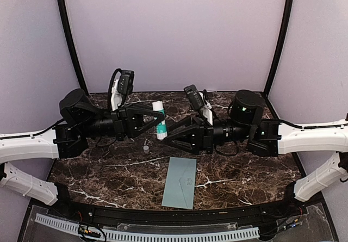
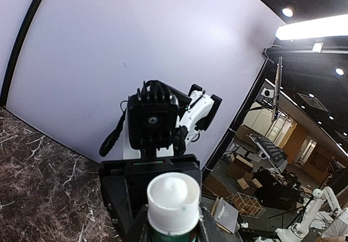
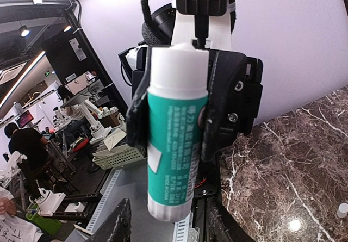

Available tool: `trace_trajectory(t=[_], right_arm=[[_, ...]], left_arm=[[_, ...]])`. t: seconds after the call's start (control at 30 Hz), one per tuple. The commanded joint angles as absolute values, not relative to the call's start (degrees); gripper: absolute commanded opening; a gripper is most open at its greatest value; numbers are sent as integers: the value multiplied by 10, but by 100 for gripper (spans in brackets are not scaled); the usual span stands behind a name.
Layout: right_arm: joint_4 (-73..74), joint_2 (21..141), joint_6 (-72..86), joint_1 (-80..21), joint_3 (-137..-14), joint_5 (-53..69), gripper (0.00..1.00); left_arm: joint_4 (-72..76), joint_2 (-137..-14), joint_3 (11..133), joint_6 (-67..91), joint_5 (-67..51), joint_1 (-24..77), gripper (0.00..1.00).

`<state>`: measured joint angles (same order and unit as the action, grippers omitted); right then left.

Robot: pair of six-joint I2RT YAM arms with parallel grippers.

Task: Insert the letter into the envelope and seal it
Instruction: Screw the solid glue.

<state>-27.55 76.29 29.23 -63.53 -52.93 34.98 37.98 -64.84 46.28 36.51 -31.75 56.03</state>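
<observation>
The left claw (image 3: 175,119) is clamped round the upper part of a white-and-teal plastic glue stick (image 3: 173,177), its 2 fingers pressing the tube's sides. Facing it, the right claw (image 3: 166,208) stands partly apart, with the stick's lower white end between its 2 fingers (image 3: 118,225) and a slit of space on each side. Below the left claw, a small pale round cap (image 1: 145,148) lies on the dark brown, white-veined marble table (image 1: 244,171). The pale grey-teal rectangular paper envelope (image 1: 180,183) lies flat, well apart from both claws, toward the arm bases
</observation>
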Motion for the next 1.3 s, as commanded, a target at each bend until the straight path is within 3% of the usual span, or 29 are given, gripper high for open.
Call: trace_trajectory(t=[0.0,0.2,0.57,0.9,1.13,1.27], right_arm=[[-342,764,302,-642,-537,368,44],[-359,771,309,-650,-539,375,40],[-357,769,312,-652,-536,357,15],[-188,784,289,-653,-598,175,12],[-36,853,272,-672,-691,23,10],[-2,868,263,-680,-715,2,13]], left_arm=[[414,-653,469,368,-350,559,0],[430,-660,468,376,-353,559,0],[428,-661,464,371,-343,559,0],[198,-649,495,260,-193,561,0],[125,-694,521,259,-105,581,0],[115,-703,520,269,-73,585,0]])
